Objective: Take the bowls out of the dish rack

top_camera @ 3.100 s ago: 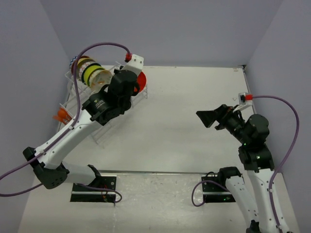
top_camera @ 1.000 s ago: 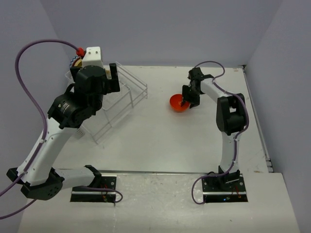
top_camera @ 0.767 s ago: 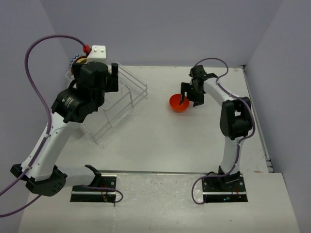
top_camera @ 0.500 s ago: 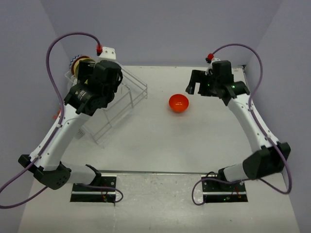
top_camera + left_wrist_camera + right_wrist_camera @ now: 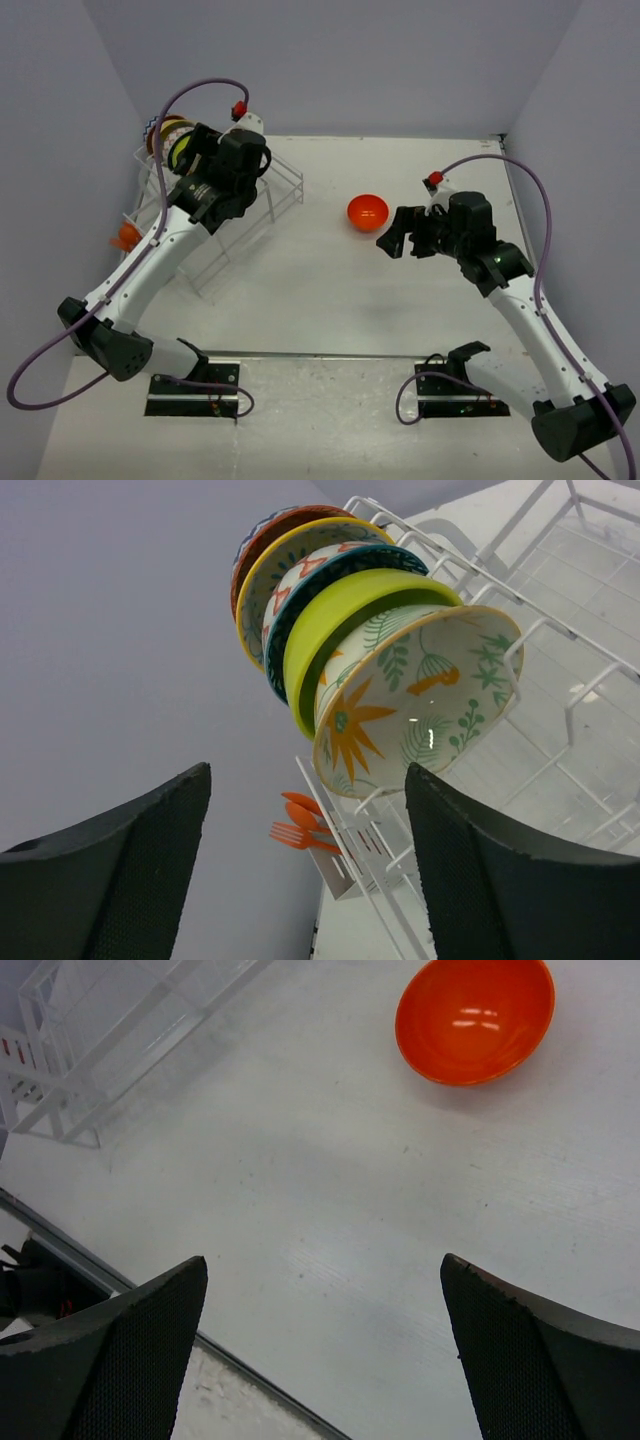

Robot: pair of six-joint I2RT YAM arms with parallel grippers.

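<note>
Now: one bowl out, five in the rack

From above, my left claw (image 5: 205,165) hangs over the far end of the dish rack (image 5: 250,215), close to the row of bowls (image 5: 172,135) standing on edge there. The orange-red bowl (image 5: 368,212) sits open side up on the surface (image 5: 330,290), well apart from the rack. My right claw (image 5: 395,238) hovers just beside it on the near side, touching nothing. Orange cutlery (image 5: 127,237) sticks out at the rack's left side.

On my left wrist, both fingers (image 5: 110,880) stand wide with nothing between them. Ahead, the bowls lean in a tight row among the dividers. Nearest is the white leaf-patterned bowl (image 5: 420,695), then the lime-green bowl (image 5: 350,605), the blue-patterned bowl (image 5: 335,568), a yellow-rimmed bowl (image 5: 285,555) and the red-patterned bowl (image 5: 268,530) at the back. My claw is apart from them all.

On my right wrist, the fingers (image 5: 540,1350) are spread wide and hold nothing. The orange-red bowl lies ahead at upper right, and a corner of the rack shows at upper left.
</note>
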